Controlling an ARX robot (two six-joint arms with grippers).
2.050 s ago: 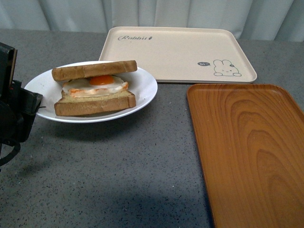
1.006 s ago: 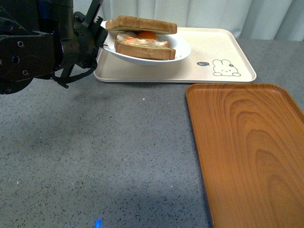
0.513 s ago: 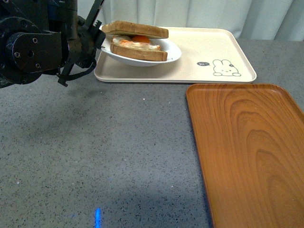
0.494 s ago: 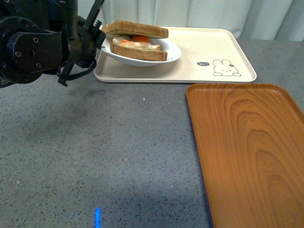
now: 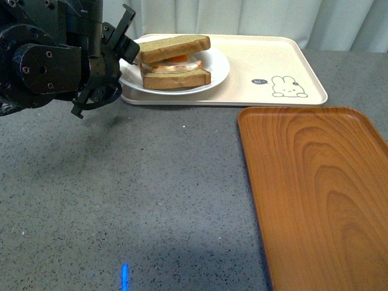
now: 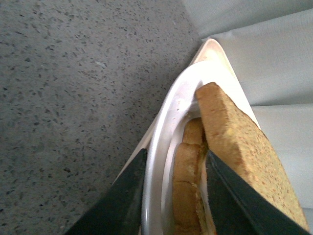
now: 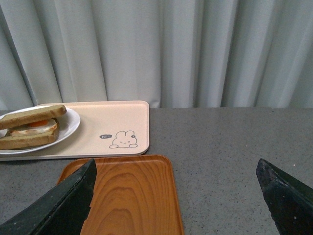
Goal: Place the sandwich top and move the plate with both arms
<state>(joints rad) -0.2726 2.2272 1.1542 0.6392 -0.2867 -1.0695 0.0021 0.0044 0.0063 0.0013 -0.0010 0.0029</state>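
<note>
We see the sandwich top [image 5: 176, 47] in the upper middle-left of the front view, lying tilted on the stack, its right end raised and its left end dipping toward the fried egg [image 5: 177, 62] beneath it. The egg sits on a lower bread slice [image 5: 176, 79], and the whole stack rests on the plate [image 5: 215, 70]. The plate sits on the left part of the beige rabbit tray [image 5: 267, 54], at the top of the frame.

In the left wrist view we see the left gripper [image 6: 173, 193] with its two dark fingers [image 6: 122, 200] straddling the plate's white rim, one finger outside the rim and the other inside beside the bread; the gap between them is wider than the rim, so we read the jaws as parted around it rather than clamped. In the front view the left arm [image 5: 48, 60] fills the upper left corner, reaching to the plate's left edge.

In the right wrist view the right gripper [image 7: 176, 205] shows its fingers spread wide at the lower corners, holding nothing, above the grey speckled table [image 5: 133, 200]. The orange wooden tray [image 5: 315, 194] lies bare at the lower right of the front view, just in front of the rabbit tray. Pale curtains [image 7: 171, 49] hang behind.
</note>
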